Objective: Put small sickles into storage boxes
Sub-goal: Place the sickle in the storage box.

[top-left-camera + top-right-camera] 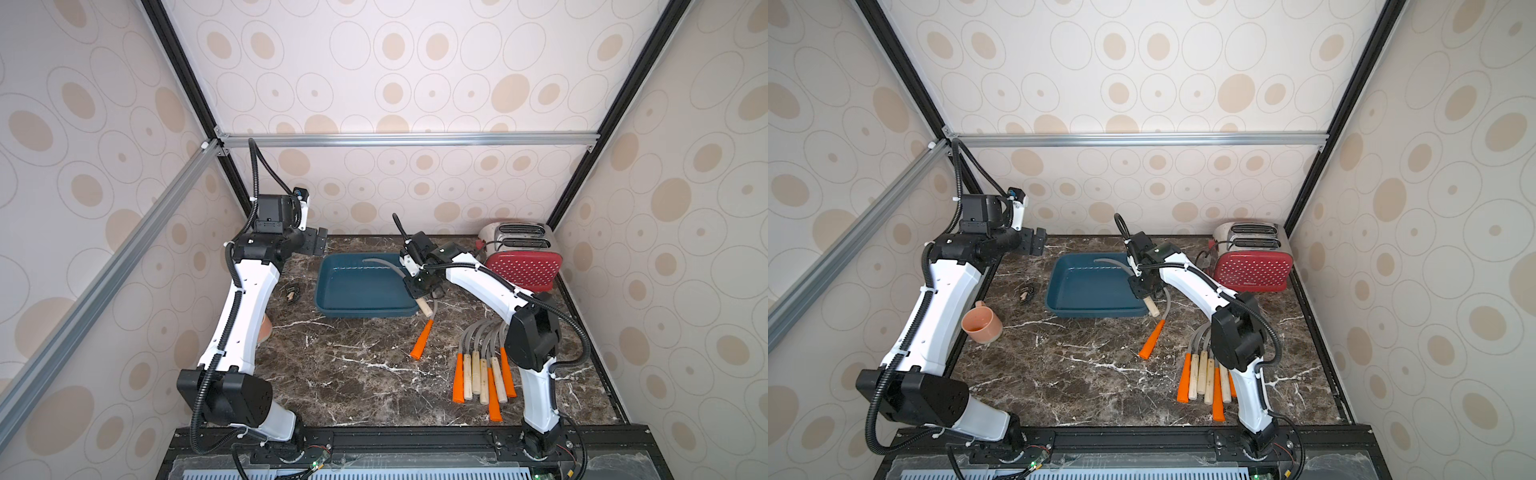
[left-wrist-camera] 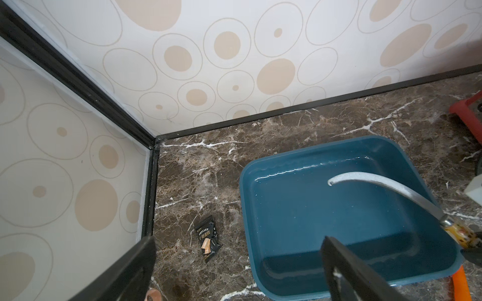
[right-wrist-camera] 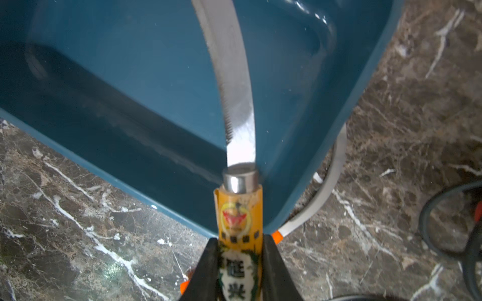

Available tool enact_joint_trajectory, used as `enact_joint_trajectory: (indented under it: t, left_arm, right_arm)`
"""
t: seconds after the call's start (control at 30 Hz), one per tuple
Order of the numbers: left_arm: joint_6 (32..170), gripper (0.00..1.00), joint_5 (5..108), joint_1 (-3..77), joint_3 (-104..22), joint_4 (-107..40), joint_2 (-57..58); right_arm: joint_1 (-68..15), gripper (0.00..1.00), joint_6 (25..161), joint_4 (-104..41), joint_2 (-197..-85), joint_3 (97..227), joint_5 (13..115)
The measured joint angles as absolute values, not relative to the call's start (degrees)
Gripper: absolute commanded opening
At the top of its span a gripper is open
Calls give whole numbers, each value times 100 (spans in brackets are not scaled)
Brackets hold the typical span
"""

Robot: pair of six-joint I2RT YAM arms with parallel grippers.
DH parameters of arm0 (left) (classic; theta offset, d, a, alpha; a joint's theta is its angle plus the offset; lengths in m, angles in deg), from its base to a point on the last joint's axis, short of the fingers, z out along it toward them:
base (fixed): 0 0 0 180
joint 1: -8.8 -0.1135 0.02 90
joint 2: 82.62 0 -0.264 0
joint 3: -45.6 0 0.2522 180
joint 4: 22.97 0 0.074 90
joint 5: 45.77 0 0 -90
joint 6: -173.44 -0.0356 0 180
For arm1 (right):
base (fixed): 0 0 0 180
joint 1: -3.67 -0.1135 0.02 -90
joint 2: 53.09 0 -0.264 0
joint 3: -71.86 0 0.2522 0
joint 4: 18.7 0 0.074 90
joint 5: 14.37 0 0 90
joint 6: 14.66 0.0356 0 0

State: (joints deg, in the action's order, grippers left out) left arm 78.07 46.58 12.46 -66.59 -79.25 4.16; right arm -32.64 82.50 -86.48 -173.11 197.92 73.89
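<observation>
Right wrist view: you see the right gripper (image 3: 240, 238) pinching the wood handle of one sickle (image 3: 234, 91), pressed on the handle's label.
Held sickle: its blade reaches over the inside of the tray (image 3: 117, 65); the handle end is outside the rim, at the tray's near right corner. You cannot tell if the blade touches the tray floor.
Left gripper (image 1: 315, 246): spread wide, holding nothing, in the air by the tray's far left corner.
Lone sickle (image 1: 422, 340): orange handle, on the table (image 1: 353, 374) just beside the tray's near right corner.
Pile (image 1: 482, 374): more sickles lie together on the table, partly hidden by your right arm (image 1: 532, 336), apart from the tray.
Others: toaster (image 1: 521, 266) in the far right corner; cup (image 1: 982, 326) beside your left arm; packet (image 2: 208, 239) left of the tray.
</observation>
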Motion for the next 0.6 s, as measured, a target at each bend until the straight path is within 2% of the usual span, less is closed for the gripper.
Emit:
enact_joint_trajectory:
  t: [0.2, 0.6]
  left_arm:
    - [7805, 99, 4634, 1243, -6537, -7923, 416]
    - [7805, 99, 4619, 1243, -6519, -7919, 416]
  right_arm:
    - [-3269, 0, 7881, -8720, -17886, 20819, 7245]
    - [-3321, 0, 7372, -8628, -18710, 21466, 7057]
